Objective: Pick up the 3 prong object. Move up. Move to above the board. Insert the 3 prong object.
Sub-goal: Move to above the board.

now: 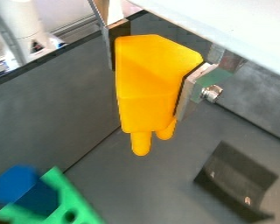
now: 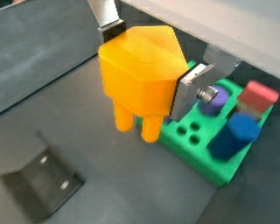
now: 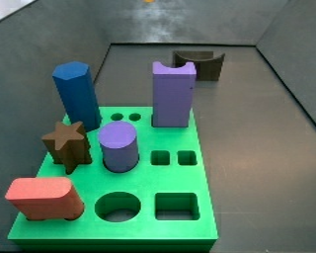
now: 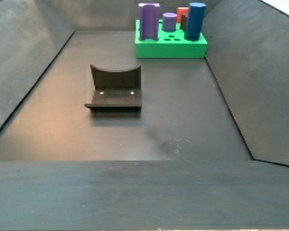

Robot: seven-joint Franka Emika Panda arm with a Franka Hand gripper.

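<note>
**Silver plates and one screw**

In both wrist views the gripper (image 1: 154, 74) shows flat silver fingers (image 2: 199, 87) of thin metal. One plate carries a round dark-centred screw (image 1: 209, 91) (also visible in a wrist view (image 2: 208, 97)). A pale grey-white housing edge sits above them.

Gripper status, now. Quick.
Gripper: shut on the 3 prong object, held off the floor in both wrist views; not seen in the side views.
</note>
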